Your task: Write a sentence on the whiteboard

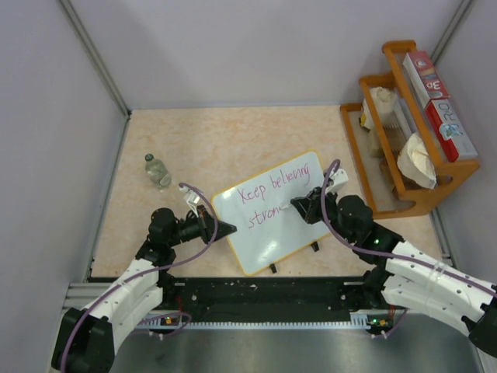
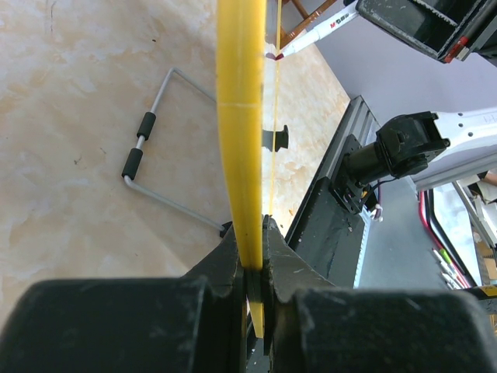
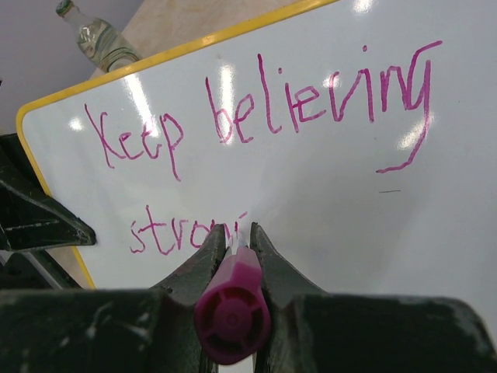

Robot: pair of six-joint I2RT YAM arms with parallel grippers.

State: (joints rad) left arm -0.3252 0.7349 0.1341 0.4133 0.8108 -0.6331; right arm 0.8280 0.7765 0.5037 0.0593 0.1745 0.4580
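The whiteboard (image 1: 279,233) sits on the table (image 1: 233,140) — bottle (image 1: 158,171) behind-left of it, rack (image 1: 419,206) behind-right.

The table (image 1: 233,132) is a beige, marbled top with plain walls on three sides. A small clear bottle (image 1: 158,171) stands upright at about 9 o'clock, well apart from the rest. A wooden rack (image 1: 408,208) (loaded, not bare) sits at 3 o'clock. Near 6 o'clock the whiteboard (image 1: 283,233) stands tilted, its wire stand (image 2: 146,124) on the tabletop behind it.
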